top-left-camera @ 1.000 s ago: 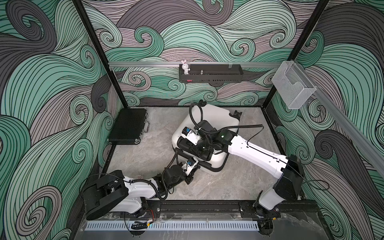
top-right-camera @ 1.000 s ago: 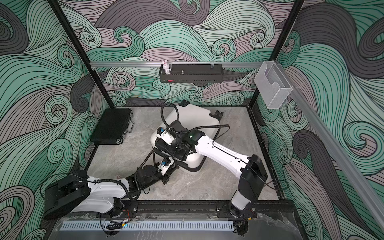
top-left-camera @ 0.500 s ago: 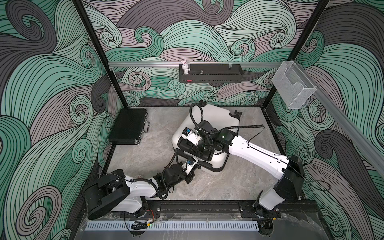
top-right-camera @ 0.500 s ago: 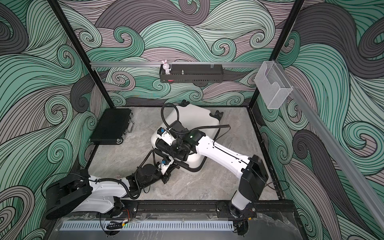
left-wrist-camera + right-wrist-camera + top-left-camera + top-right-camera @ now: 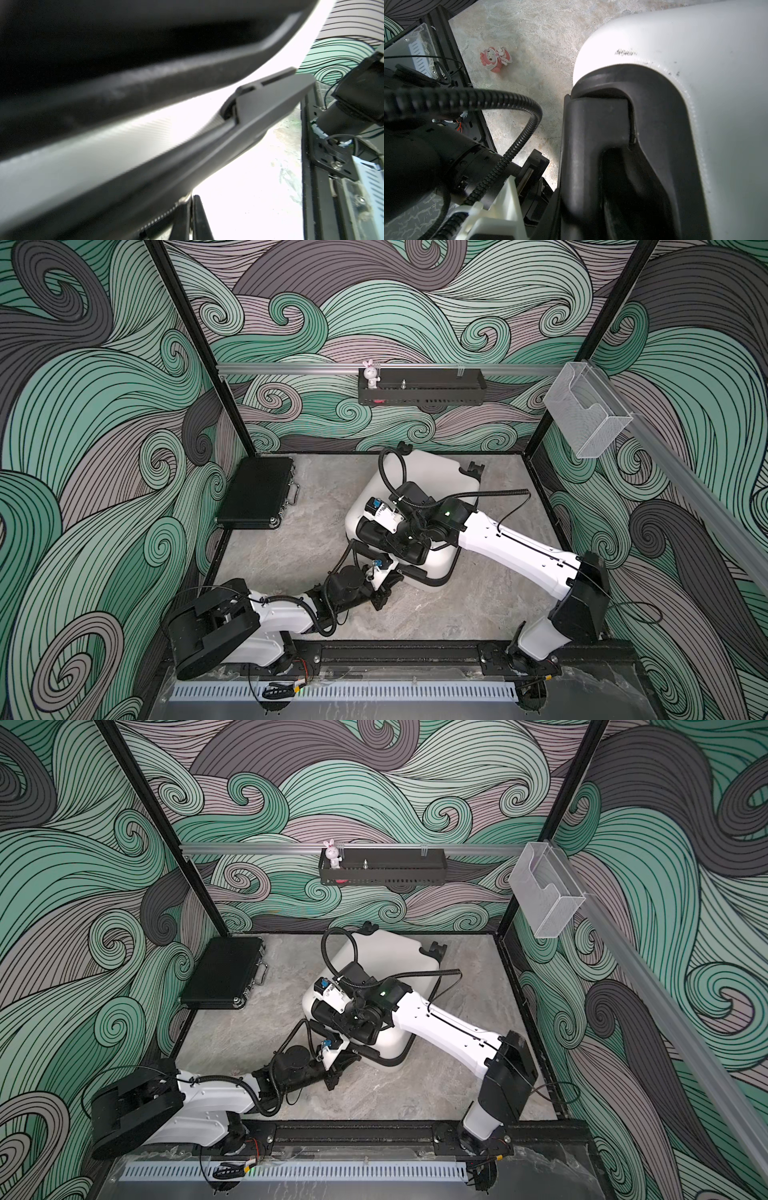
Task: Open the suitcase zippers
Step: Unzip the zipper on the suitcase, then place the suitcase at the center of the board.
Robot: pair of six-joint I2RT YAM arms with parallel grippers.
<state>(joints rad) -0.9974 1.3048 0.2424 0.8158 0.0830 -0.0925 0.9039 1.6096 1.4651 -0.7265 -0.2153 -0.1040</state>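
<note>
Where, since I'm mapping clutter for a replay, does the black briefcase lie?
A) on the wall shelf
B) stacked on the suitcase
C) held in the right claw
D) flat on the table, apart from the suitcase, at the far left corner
D: in a top view the briefcase lies flat at the far left corner of the table, with bare surface between it and the suitcase.

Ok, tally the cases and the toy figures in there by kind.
Cases: 2, the suitcase and the briefcase
Toy figures: 2, the bunny on the wall shelf and a pink one on the floor
Total: 4
</note>
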